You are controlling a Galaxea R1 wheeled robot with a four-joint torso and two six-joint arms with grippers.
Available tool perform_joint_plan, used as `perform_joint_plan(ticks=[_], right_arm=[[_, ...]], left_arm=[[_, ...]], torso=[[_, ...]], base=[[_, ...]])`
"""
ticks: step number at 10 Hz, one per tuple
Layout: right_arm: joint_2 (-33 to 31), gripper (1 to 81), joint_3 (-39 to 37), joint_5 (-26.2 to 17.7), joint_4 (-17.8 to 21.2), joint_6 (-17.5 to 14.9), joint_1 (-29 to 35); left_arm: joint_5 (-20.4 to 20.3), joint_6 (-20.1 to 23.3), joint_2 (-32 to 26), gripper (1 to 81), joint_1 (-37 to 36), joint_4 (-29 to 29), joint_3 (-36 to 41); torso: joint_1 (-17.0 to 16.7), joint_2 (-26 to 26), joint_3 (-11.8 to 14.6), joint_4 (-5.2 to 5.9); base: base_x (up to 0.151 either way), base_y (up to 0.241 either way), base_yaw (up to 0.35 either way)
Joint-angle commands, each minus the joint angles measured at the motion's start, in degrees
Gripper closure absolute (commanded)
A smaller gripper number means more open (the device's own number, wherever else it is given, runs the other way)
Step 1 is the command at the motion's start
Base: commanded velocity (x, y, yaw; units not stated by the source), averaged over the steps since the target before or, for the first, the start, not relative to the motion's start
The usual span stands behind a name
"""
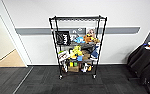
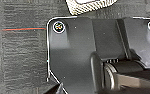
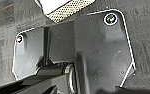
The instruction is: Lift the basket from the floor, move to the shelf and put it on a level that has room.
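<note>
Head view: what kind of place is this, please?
Probably an office or institutional room: dark carpet-tile floor, a plain white wall with a grey band, and a black wire rack crowded with toys.

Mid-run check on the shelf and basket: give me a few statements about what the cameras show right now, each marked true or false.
1. The shelf stands against a white wall. True.
2. Its top level is piled with toys. False: it looks bare; the toys sit on the lower tiers.
3. The basket shows over dark carpet in the left wrist view. True.
4. The shelf stands on bare wooden planks. False: it stands on dark carpet.
5. The basket's wall is plain red plastic. False: it is cream weave with dark dots.
</note>
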Motion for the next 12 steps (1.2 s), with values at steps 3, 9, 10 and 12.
perform_joint_plan(ticks=[3, 9, 10, 12], right_arm=[[-3.53, 1.0, 6.58, -3.27, 0.12, 0.41, 1.99], [-4.15, 1.0, 7.20, -4.50, 1.17, 0.58, 3.31], [-4.32, 1.0, 7.02, -4.50, 1.87, 0.58, 3.40], [-5.11, 1.0, 7.37, -4.50, 2.84, 0.58, 3.57]], left_arm=[[2.13, -0.61, -2.57, 1.0, -2.68, -2.01, 2.85], [2.04, -0.70, -7.67, 1.0, -3.82, -4.73, 11.47], [2.13, -0.70, -7.84, 1.0, -4.26, -6.05, 11.20], [2.57, -0.70, -7.84, 1.0, -5.14, -6.32, 11.20]], torso=[[5.20, -8.22, 0.00, 0.00], [12.70, -20.13, -2.52, 0.00], [13.92, -22.10, -5.31, 0.00], [15.67, -24.94, -6.29, 0.00]], base=[[0.000, 0.000, 0.000], [0.000, 0.000, 0.000], [0.000, 0.000, 0.000], [0.000, 0.000, 0.000]])
